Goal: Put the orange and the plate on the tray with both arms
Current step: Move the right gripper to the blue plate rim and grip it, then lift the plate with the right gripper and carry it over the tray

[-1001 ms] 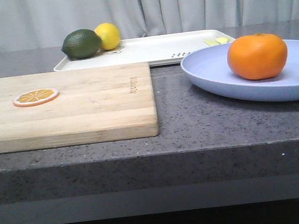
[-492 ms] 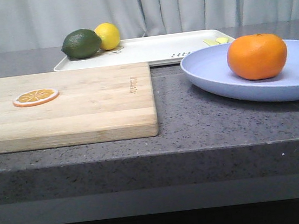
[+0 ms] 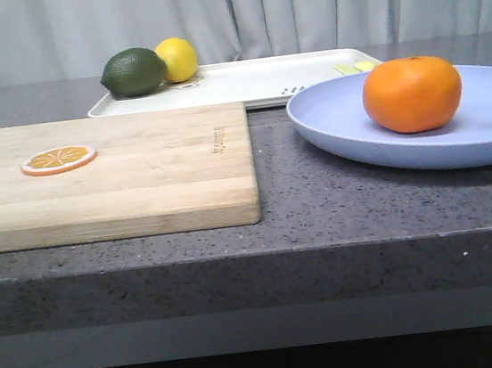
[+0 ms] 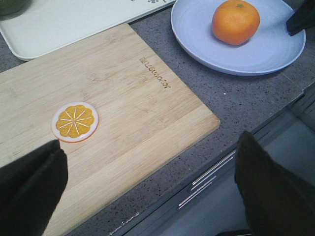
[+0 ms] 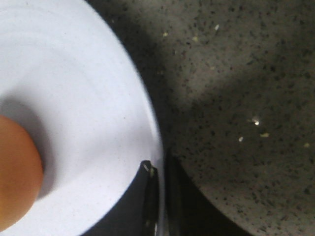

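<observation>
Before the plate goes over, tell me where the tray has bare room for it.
The tray is bare across its middle, between the lime and lemon at its far-left corner and the small yellow bits near its right end. The plate, carrying the orange, sits just in front. The cutting board is also free right of the orange slice.

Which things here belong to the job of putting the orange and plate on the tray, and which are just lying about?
Belong to the job:
orange
plate
tray
right gripper, shut on the plate rim
left gripper, open above the board

Just lying about:
cutting board
orange slice
lemon
lime
</observation>
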Controlling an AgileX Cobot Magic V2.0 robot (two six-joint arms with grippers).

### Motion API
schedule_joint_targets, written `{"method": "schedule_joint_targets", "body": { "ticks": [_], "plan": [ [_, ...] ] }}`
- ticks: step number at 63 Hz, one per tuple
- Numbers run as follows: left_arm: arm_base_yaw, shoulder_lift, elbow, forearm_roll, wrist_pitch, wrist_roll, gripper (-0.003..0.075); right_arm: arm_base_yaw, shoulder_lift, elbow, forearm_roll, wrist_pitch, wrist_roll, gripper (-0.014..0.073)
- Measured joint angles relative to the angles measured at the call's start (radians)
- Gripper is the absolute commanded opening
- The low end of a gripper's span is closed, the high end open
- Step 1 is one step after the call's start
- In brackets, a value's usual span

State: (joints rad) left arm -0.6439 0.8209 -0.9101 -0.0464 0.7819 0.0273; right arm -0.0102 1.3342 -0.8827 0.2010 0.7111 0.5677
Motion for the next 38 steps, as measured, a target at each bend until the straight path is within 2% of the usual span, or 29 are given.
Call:
{"method": "schedule_joint_targets", "body": {
  "ticks": [21,38],
  "plan": [
    [0.0,0.0,0.0,0.0,0.0,0.0,0.0673,0.0,0.0,-0.002,0.084,0.055,-0.002,-0.0065],
    [0.0,0.0,0.0,0.0,0.0,0.0,0.0673,0.0,0.0,-0.039,0.098,0.111,-0.004,-0.0065]
  ]
}}
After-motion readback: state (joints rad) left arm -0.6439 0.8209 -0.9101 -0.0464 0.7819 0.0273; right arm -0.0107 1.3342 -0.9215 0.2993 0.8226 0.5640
